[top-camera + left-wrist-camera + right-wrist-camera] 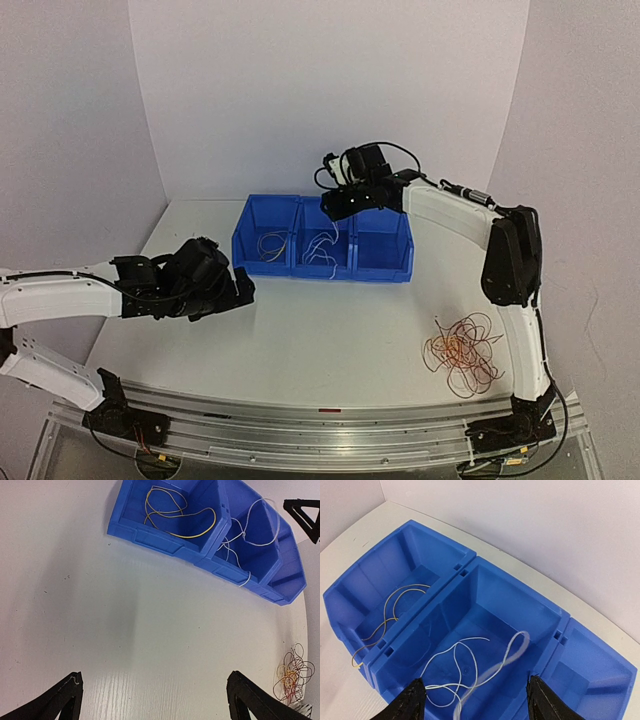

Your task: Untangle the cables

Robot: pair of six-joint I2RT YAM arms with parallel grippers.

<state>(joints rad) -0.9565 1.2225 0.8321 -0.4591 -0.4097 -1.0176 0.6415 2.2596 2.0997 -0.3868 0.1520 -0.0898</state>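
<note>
While your right gripper (477, 704) hangs fingers apart above the middle bin (530, 605), a white cable (500, 666) lies loose in it, a yellow cable (214, 517) in the neighbouring bin (150, 535), the tangled cables (465, 352) on the table (330, 340), and your left gripper (155, 700) wide apart.

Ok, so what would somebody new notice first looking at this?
Probably the row of three blue bins in the middle of the table, with a yellow cable in the left one and a white cable in the middle one, under the open right gripper. Next, the tangle of red and yellow cables at the table's front right.
</note>
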